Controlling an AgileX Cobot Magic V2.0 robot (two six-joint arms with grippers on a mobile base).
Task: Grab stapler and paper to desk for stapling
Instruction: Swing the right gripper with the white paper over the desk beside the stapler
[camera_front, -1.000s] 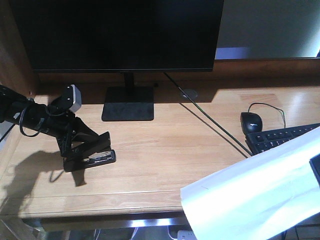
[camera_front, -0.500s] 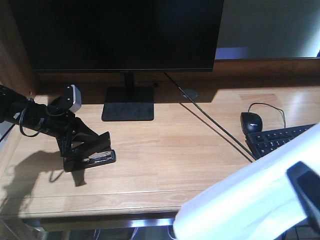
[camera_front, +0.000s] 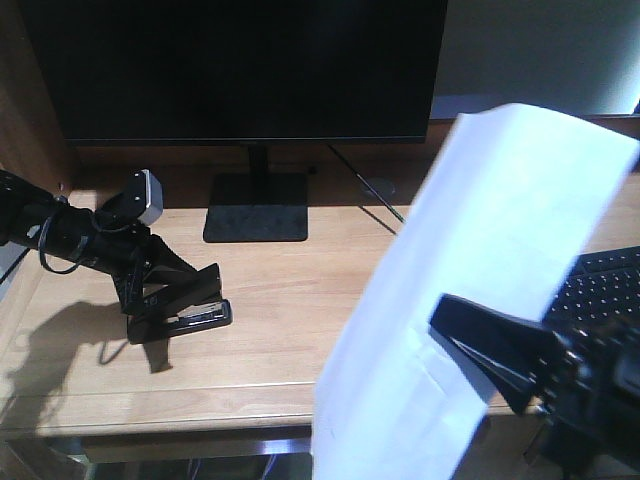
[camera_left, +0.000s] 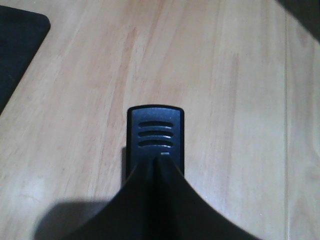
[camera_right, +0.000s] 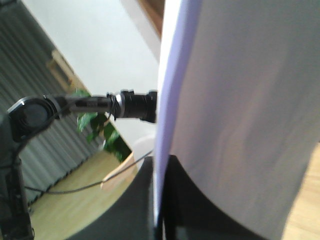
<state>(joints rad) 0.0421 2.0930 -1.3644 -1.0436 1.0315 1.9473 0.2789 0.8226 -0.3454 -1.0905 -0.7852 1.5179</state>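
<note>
The black stapler (camera_front: 190, 319) lies on the light-wood desk (camera_front: 300, 280) at the left. My left gripper (camera_front: 213, 276) is shut, and its tips rest over the stapler's near end (camera_left: 155, 131), with nothing seen between them. In the left wrist view the left gripper (camera_left: 156, 161) covers the rest of the stapler. My right gripper (camera_front: 450, 320) is shut on the white paper (camera_front: 480, 260), which it holds upright above the desk's front right. In the right wrist view the paper (camera_right: 240, 100) is pinched edge-on in the right gripper (camera_right: 160, 220).
A black monitor (camera_front: 240, 70) on a flat stand (camera_front: 256, 207) fills the back. A round cable hole (camera_front: 377, 187) and a dark cable (camera_front: 375, 205) lie behind the paper. A black keyboard (camera_front: 605, 285) shows at the right. The mouse is hidden by the paper.
The right gripper has swung the paper from low at the front right up to upright over the desk, and it now covers the mouse. The left arm and the stapler have not moved.
</note>
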